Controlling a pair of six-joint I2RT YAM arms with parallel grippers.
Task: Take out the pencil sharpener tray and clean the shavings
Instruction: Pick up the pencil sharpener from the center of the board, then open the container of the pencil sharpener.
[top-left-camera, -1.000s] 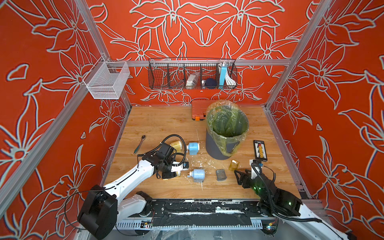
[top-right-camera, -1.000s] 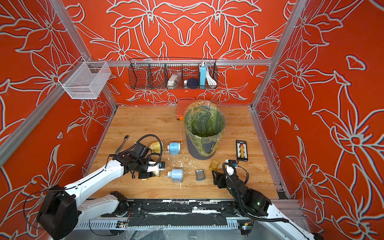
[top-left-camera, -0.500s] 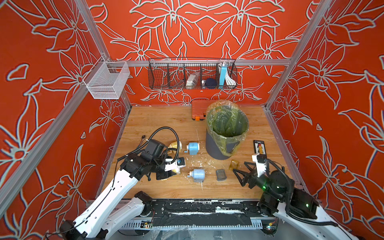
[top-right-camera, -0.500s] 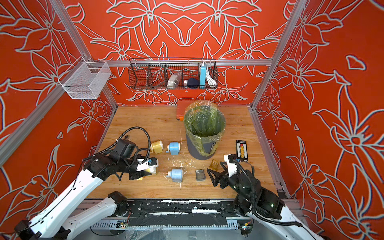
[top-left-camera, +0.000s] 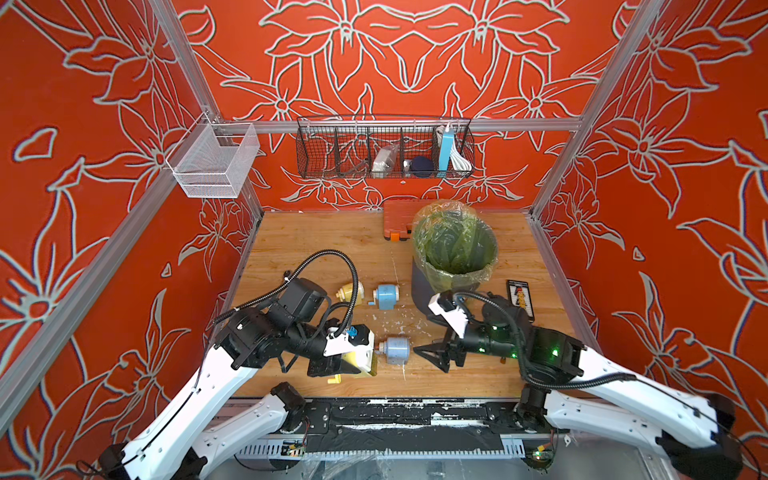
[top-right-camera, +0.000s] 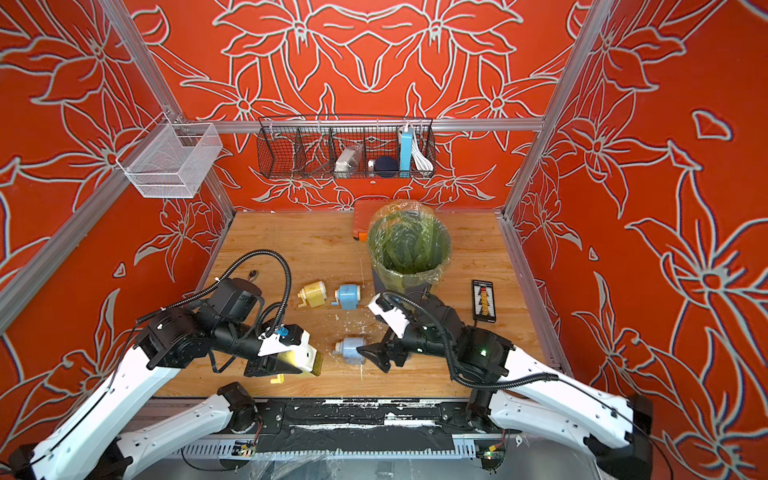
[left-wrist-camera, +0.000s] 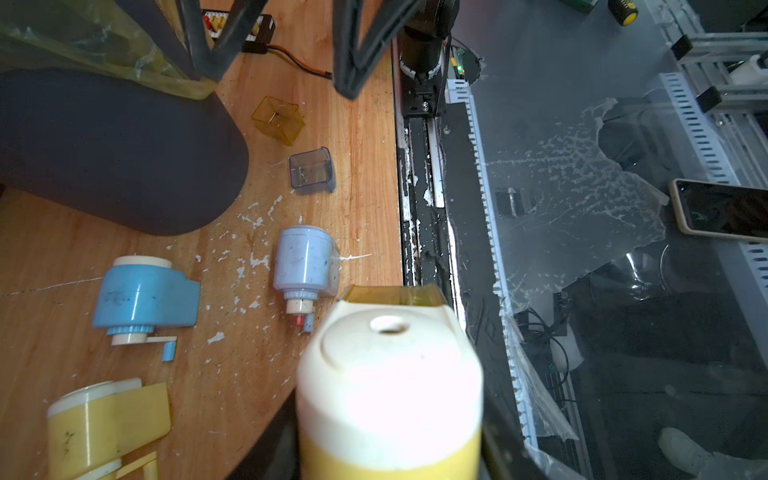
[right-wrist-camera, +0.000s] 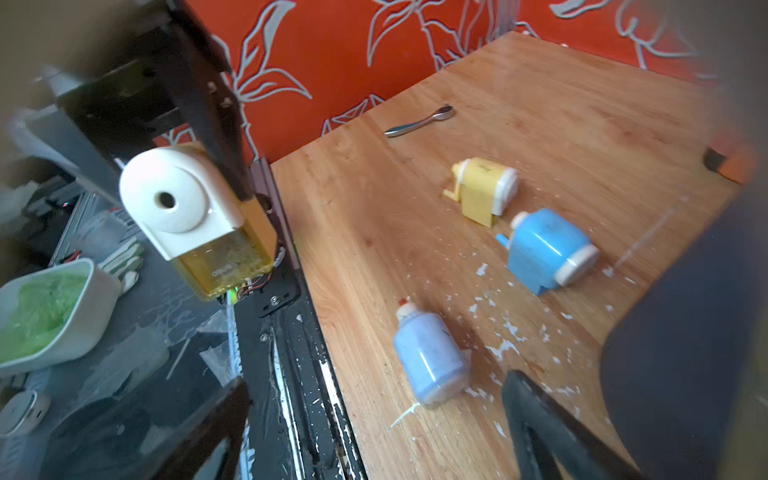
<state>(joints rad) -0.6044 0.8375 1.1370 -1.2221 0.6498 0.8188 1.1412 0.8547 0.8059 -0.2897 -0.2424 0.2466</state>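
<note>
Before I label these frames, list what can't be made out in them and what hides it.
Left pincer: fingers mostly behind the sharpener, left wrist view.
Grey tray, amber tray: under the right arm in both top views.
Fitted tray: contents too hazy, right wrist view.
Bin: anything inside too small to tell against the liner, both top views.

On the back-wall rail, a black wire basket (top-left-camera: 324, 160), holding a blue box (top-left-camera: 444, 149) and a white cable (top-left-camera: 459, 160) at one end. On the side rail, a white mesh basket (top-left-camera: 212, 166). At the far edge of the wooden table (top-left-camera: 316, 245), an orange case (top-left-camera: 395, 218). Near the side wall, a metal spoon (right-wrist-camera: 419, 121), lying flat. By the opposite edge, a black strip (top-left-camera: 518, 297) with coloured marks. Off the table, a phone (left-wrist-camera: 723, 212) and a white bowl (right-wrist-camera: 79, 336) of something green.
</note>
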